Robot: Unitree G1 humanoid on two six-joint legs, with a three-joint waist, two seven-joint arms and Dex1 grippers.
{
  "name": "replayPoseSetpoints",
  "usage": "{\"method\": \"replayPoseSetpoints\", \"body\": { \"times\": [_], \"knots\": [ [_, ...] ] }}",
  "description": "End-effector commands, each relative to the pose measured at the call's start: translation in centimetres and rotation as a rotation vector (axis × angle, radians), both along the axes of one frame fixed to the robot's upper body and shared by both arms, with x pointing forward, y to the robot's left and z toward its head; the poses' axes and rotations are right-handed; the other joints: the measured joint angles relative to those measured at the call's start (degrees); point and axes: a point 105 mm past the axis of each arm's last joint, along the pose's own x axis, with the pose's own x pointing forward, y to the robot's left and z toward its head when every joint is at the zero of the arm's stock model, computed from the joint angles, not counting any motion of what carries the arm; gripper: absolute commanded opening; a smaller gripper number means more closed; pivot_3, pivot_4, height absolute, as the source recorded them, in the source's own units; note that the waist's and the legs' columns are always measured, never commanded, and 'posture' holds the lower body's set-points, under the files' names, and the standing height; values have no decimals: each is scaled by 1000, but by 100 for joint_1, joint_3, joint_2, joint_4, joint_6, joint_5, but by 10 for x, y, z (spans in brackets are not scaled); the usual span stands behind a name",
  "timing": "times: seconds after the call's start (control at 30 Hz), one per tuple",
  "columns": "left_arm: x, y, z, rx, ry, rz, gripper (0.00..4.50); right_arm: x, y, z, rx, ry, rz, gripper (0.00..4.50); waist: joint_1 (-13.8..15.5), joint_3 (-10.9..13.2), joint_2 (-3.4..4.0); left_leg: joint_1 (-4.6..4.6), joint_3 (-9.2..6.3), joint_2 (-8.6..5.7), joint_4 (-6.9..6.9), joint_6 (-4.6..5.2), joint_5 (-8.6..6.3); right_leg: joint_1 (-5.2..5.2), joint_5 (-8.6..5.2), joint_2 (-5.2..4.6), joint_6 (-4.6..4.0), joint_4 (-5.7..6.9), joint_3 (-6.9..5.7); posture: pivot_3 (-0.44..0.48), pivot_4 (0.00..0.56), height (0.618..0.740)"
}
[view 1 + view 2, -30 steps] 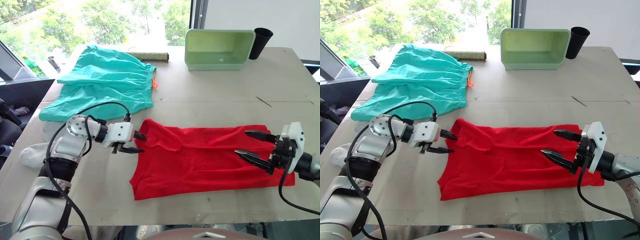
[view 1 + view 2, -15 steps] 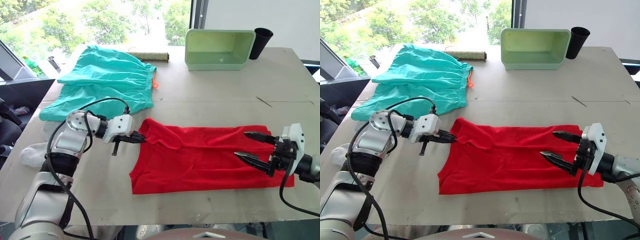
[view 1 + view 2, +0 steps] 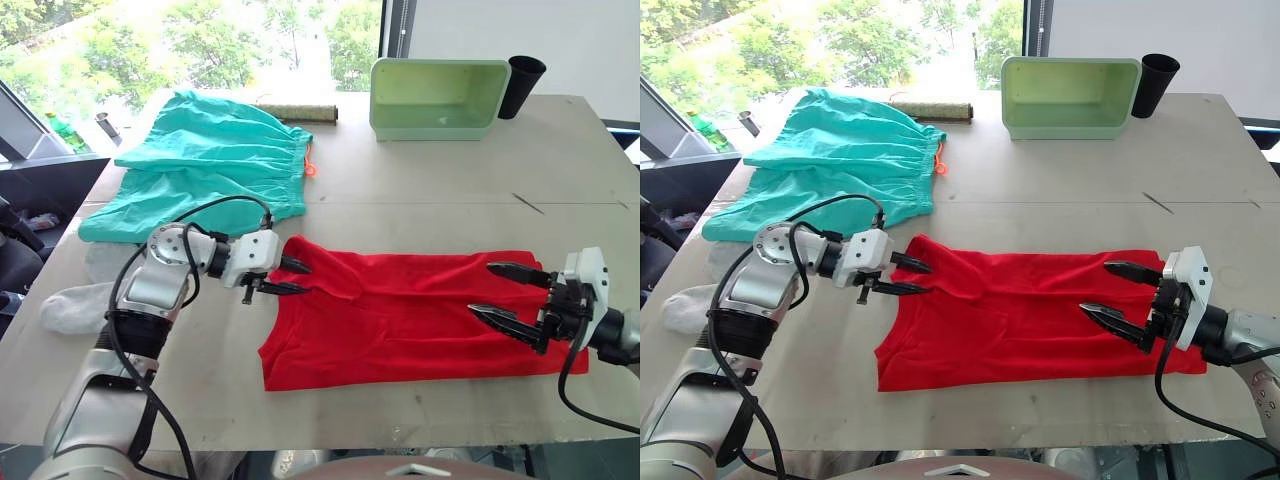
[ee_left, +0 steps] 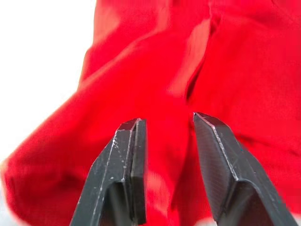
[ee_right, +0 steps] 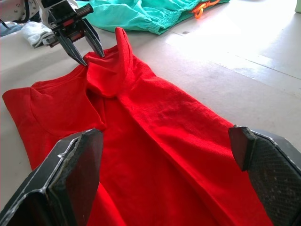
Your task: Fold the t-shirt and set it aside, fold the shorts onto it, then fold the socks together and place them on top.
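Far left of the head view, the socks (image 3: pixel 72 305) lie at the table (image 3: pixel 420 195) edge, one grey toe poking out past the robot's left arm, so they look parked there until the last step. Above them in the upper left, the shorts (image 3: pixel 205 160) are spread out flat with the orange drawstring at the waistband, well apart from the working area, which makes sense since they only get folded once the shirt is done. Centre-left, the left gripper (image 3: pixel 293 277) has its jaws a narrow way apart, straddling the raised far-left corner of the t-shirt (image 3: pixel 410 315); in the wrist view red cloth sits between the fingers (image 4: pixel 134 165) but I can't say it's pinched yet, looks more like lining up a grab. The shirt itself runs as a long band across the lower middle of the frame, already doubled lengthwise by the look of it. Lower right, the right gripper (image 3: pixel 515 292) hovers over the other end with jaws wide and nothing in them, probably so both ends get lifted together. Top right, a green bin (image 3: pixel 437 97) and black cup (image 3: pixel 521 85) sit out of the way.
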Motion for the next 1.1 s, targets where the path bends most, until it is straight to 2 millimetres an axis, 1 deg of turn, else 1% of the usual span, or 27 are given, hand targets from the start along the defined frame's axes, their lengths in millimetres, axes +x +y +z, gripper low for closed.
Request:
{"method": "replayPoseSetpoints", "body": {
  "times": [0.03, 0.27, 0.37, 0.47, 0.5, 0.53, 0.7, 0.9, 0.93, 1.03, 1.1],
  "knots": [
    [-2, -6, 1, 10, -48, -33, 1737, -2, 4, 7, 3, -42, 15, 4500, 0, 0, 0, 0, 0, 0, 0, 0, 0, 0, 0, 0, 0, 0, 0, 0, 150, 740],
    [4, -3, -1, 27, -65, -13, 1737, -1, 4, 7, 8, -44, 7, 4500, 2, 0, 0, 0, 0, 0, 0, 0, 0, 0, 0, 0, 0, 0, 0, 0, 150, 740],
    [8, -5, 1, -1, -61, 4, 1737, -1, 4, 6, 10, -44, 4, 4500, 4, 0, 0, 0, 0, 0, 0, 0, 0, 0, 0, 0, 0, 0, 0, 0, 150, 740],
    [9, -5, 3, -10, -58, 8, 971, -1, 5, 6, 13, -42, 5, 4500, 6, 0, 0, -1, 0, 0, 1, 0, 0, 0, 0, 0, 0, 0, 0, 0, 150, 740],
    [9, -5, 3, -17, -54, 14, 409, -2, 5, 6, 13, -41, 5, 4500, 4, 0, 0, 0, 0, 0, 1, 0, 0, 1, 0, 0, 0, 0, 0, 0, 150, 740],
    [10, -5, 4, -22, -54, 19, 44, -2, 5, 6, 13, -41, 5, 4500, 3, 0, 0, 0, 0, 0, 1, 0, 0, 1, 0, 1, 0, 0, 0, 0, 150, 740],
    [13, -5, 5, -24, -59, 28, 12, -2, 6, 5, 15, -39, 5, 4500, 3, 0, 0, 0, 1, 0, 1, 15, 9, 1, 0, 1, 0, 0, 0, 0, 150, 740],
    [9, -7, 2, -18, -45, 6, 12, -1, 4, 6, 12, -42, 1, 4500, 4, 0, 0, 0, 0, 0, 1, 16, 9, 1, 0, 0, 0, 1, 0, 0, 150, 740],
    [9, -7, 3, -23, -45, 7, 12, -1, 4, 6, 11, -42, 0, 4500, 4, 0, 0, 0, 0, 0, 1, 16, 9, 1, 0, 0, 0, 1, 0, 0, 150, 740],
    [9, -10, 16, -57, -26, 13, 12, -1, 4, 6, 10, -41, -3, 4500, 4, 0, 0, 0, 0, 0, 1, 16, 9, 1, 0, 1, 0, 1, 0, 0, 150, 740],
    [5, -12, 24, -70, 3, 3, 12, -1, 3, 5, 6, -41, -7, 4500, 4, 0, 0, -1, 0, 0, 1, 16, 9, 1, 0, 0, 0, 0, 0, 0, 150, 740]
  ]
}}
